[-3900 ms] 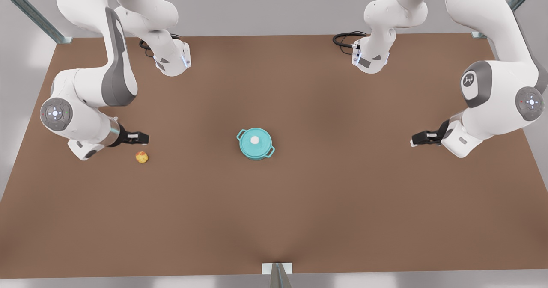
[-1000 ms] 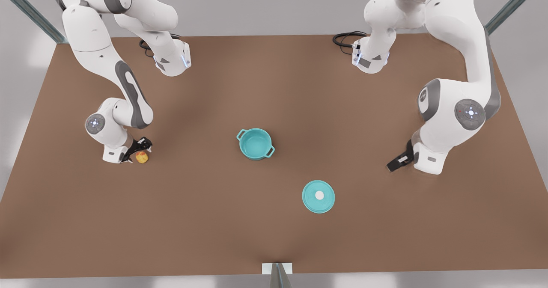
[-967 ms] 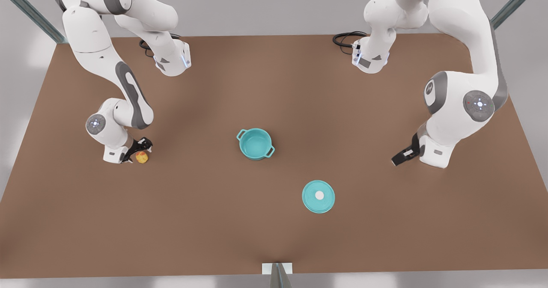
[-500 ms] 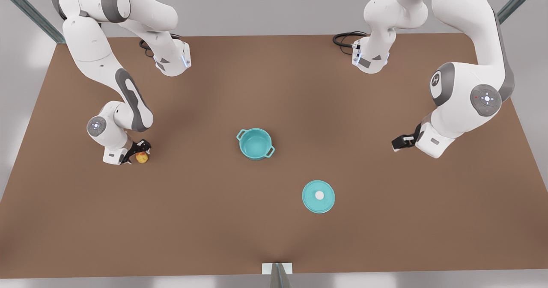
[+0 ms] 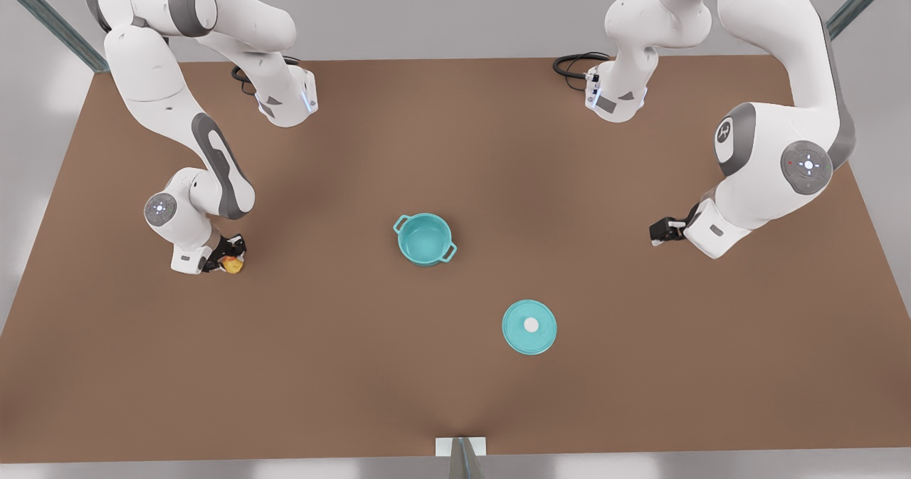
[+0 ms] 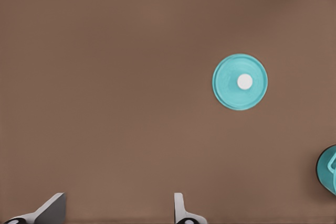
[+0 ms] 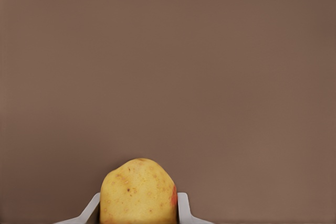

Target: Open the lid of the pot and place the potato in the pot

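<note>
1. Yellow with a reddish-orange patch, the potato point(image 7: 138, 191) sits between the two pale fingers point(image 7: 184, 208) of the right gripper point(image 5: 229, 260), which are closed in against its sides.
2. That gripper is the one at the front view's left, low over the brown table point(image 5: 455, 144), with the potato point(image 5: 232, 265) showing just at its tip.
3. Whether the potato is resting on the table or is lifted clear of it, I cannot tell.
4. The pot point(image 5: 425, 238) stands uncovered near the middle of the table, well apart from the right gripper, toward the front view's right of it.
5. Its two loop handles point out on opposite sides and its teal inside is bare.
6. The pot lid point(image 5: 529, 327) lies flat on the table with its white knob up, near the pot and apart from it, on the side toward the front view's lower right.
7. The left gripper point(image 5: 662, 232) hangs over bare table at the front view's right, well apart from both the pot and the lid.
8. Its fingers point(image 6: 181, 211) stand wide apart in the left wrist view, with nothing between them.
9. From that wrist, the lid point(image 6: 240, 82) lies some way ahead of the fingers, and an edge of the pot point(image 6: 326, 167) shows off to one side.
</note>
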`<state>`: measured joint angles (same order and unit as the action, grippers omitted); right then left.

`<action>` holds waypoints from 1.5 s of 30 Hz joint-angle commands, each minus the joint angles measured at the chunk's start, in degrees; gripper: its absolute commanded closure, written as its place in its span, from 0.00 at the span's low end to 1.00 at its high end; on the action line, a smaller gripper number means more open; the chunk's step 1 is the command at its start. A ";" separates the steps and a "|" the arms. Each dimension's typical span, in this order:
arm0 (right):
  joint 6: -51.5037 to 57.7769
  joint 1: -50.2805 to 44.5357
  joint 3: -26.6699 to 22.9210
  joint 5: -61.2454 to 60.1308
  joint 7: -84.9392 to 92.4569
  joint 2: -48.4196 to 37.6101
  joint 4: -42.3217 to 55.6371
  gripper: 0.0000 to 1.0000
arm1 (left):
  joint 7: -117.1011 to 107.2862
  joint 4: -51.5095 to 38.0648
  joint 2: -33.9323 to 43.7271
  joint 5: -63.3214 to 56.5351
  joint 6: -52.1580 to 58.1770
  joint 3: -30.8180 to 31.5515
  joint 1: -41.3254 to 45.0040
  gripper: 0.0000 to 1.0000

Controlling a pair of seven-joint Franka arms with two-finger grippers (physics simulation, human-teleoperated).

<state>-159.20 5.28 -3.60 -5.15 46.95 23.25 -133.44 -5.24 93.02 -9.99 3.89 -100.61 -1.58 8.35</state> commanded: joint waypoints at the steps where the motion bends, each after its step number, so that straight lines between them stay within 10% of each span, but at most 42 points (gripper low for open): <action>1: 0.29 0.00 0.00 0.05 1.04 -0.13 0.02 0.47 | 6.29 -0.03 -0.03 -0.02 0.51 0.00 0.00 0.00; 24: 22.97 -16.61 3.34 -0.30 -5.90 -14.90 9.95 0.49 | 6.47 -0.82 0.06 -0.11 0.86 0.00 0.00 0.00; 45: 26.66 -44.12 3.25 -0.21 -33.24 -4.79 26.73 0.51 | 6.38 -0.82 0.15 -0.11 0.94 0.00 0.00 0.00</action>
<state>-132.97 -38.50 -0.37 -5.82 31.95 17.70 -107.93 0.64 92.23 -9.91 3.82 -99.70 -1.58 8.31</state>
